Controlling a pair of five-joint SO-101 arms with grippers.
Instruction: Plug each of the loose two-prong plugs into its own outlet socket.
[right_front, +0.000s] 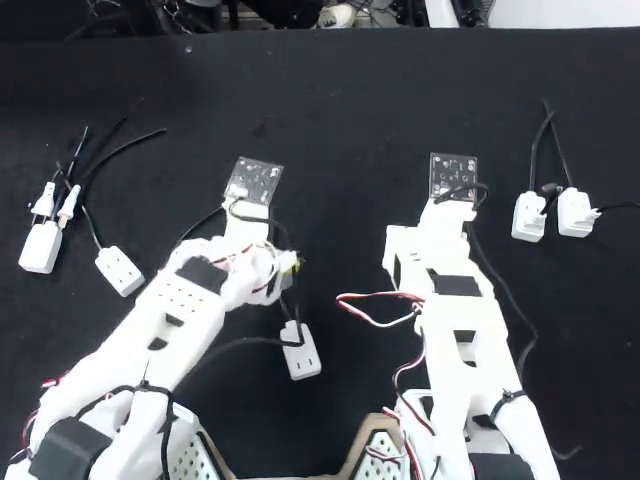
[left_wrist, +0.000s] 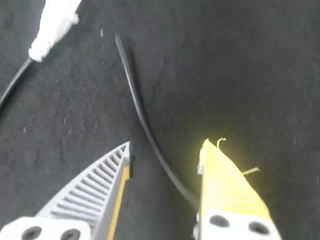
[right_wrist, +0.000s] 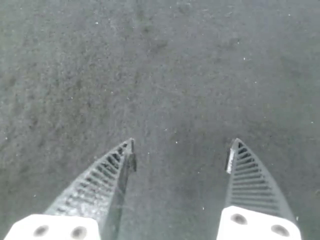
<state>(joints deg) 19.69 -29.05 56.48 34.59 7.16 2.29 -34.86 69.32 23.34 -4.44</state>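
A black cloth (right_front: 380, 100) covered the table. Two loose plugs (right_front: 44, 204) lay side by side at the far left. Their long axes ran roughly near to far and their cords trailed off the far ends, so the prongs seemed to face a white socket (right_front: 40, 250) just on their near side. Whether the left plug touched it could not be told. A second socket (right_front: 120, 271) lay just right of the first, and a third socket (right_front: 301, 357) lay nearer, between the arms. The left gripper (left_wrist: 166, 145) hung partly open and empty, low over the cloth. A black cord (left_wrist: 142, 117) passed between its fingers, apparently ungripped, and a white cord end (left_wrist: 52, 25) lay beyond. The right gripper (right_wrist: 183, 142) was likewise parted and empty over bare cloth. Two white blocks (right_front: 528, 216) with cords sat at the far right; whether plugs were seated in them was unclear. The loose plugs lay well to the left of the left gripper, and that arm was much the nearer. The next move likely called for a swing left, with the fingers closing across a plug's short axis.
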